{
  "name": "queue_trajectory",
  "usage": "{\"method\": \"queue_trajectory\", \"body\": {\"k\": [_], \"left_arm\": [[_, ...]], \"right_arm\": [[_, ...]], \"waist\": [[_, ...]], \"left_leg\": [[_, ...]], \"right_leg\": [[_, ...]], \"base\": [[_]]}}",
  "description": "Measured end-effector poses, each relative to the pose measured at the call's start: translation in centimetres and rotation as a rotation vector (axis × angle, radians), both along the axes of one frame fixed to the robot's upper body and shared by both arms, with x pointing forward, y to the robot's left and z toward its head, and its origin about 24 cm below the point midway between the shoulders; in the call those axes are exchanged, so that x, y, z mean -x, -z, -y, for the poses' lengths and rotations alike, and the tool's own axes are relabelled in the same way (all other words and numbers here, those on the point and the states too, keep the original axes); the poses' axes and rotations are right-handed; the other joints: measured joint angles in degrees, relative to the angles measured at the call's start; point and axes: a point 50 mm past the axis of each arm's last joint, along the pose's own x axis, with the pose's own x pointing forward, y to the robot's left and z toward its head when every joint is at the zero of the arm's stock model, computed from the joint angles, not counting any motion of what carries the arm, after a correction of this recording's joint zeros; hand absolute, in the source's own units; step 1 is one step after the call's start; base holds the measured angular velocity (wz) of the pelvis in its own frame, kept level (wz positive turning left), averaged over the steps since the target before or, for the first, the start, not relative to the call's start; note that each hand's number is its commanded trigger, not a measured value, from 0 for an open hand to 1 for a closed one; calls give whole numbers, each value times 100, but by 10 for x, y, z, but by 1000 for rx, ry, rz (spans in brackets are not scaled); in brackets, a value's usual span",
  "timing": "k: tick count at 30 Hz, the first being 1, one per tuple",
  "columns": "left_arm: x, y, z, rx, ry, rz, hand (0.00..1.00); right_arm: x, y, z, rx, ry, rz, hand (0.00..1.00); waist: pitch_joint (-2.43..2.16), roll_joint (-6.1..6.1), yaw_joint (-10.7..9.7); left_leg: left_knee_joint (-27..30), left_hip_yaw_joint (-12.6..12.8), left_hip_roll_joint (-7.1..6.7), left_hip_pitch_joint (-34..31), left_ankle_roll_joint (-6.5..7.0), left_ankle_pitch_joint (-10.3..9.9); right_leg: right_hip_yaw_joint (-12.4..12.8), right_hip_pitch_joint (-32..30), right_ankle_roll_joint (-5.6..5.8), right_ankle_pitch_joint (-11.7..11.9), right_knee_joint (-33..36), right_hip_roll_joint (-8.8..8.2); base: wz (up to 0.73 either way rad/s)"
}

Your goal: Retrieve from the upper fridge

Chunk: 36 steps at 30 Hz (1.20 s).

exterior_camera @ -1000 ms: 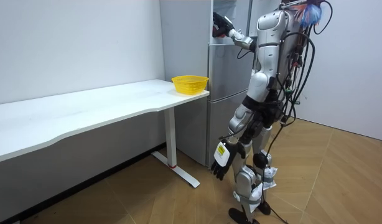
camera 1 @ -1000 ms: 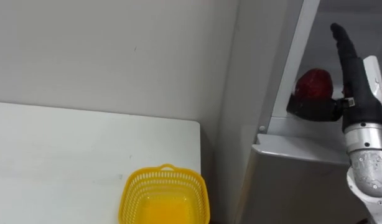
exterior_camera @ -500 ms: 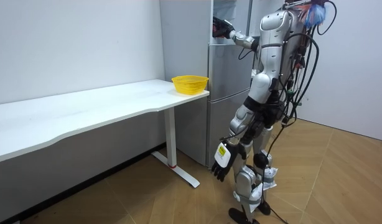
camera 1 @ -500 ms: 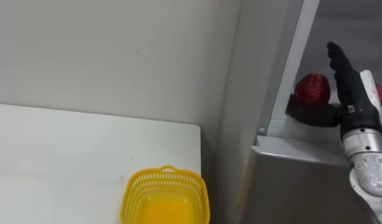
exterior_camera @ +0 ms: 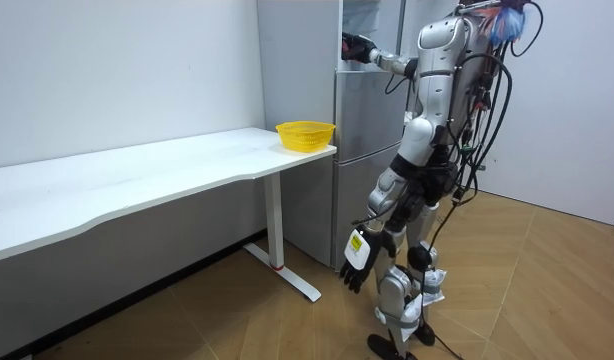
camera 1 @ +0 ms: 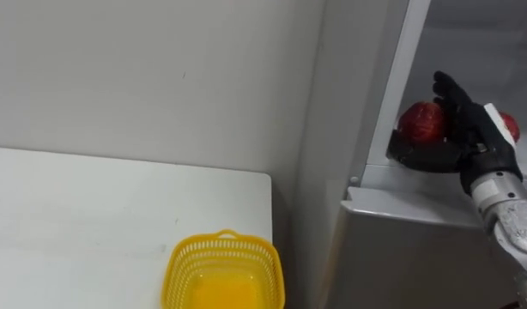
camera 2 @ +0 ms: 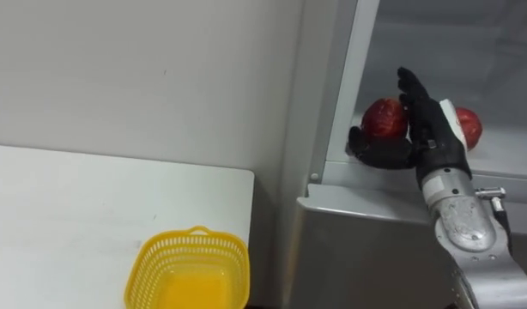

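1 red apple (camera 2: 384, 118) beside right hand (camera 2: 433, 133).

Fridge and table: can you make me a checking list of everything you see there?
Surface: white table, bare apart from the basket.
Job's things: red fruit and second red fruit in the open upper fridge; yellow basket at the table's corner, nothing in it.
Clutter: nothing seen.
Robot hands: right robot hand open, fingers upright beside the red fruit, thumb low in front of it; left robot hand hangs open by the leg.
Cables: black cables hanging from the robot's back.
Surroundings: grey fridge, white wall, wooden floor.
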Motion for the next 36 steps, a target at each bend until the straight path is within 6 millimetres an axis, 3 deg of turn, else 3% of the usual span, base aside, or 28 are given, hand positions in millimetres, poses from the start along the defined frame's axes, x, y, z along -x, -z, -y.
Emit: {"method": "queue_trajectory", "body": {"k": [1,2,3,4,19,36], "left_arm": [[0,0,0,0,-1,-1,0],[0,0,0,-1,0,0,0],[0,0,0,-1,0,0,0],[-1,0,0,-1,0,0,0],[-2,0,-1,-1,0,2,0],[-2,0,-1,-4,-2,-3,0]], "right_arm": [[-2,-1,0,0,-9,-6,6],[-2,-1,1,0,-13,-9,57],[-2,-1,1,0,-19,-13,67],[-2,0,1,2,-25,-17,100],[-9,-5,5,-8,-27,-34,100],[-6,-9,-1,20,-1,-8,100]], "waist": [[1,1,-4],[1,1,-3],[1,1,-2],[1,1,-1],[7,-87,18],[15,-71,35]], "left_leg": [[-2,3,2,9,-1,1],[-3,3,3,14,-1,1],[-11,3,3,31,-2,1],[-20,3,3,46,-3,2],[-77,33,5,82,-5,3],[-174,36,18,164,-13,2]], "right_leg": [[0,8,0,0,-1,2],[-2,12,0,0,-3,2],[-2,25,0,0,-5,4],[-1,36,0,0,-6,4],[-5,67,-1,0,-80,13],[10,111,-2,3,-78,33]], "base": [[0],[0],[0],[0],[-1],[0]]}}
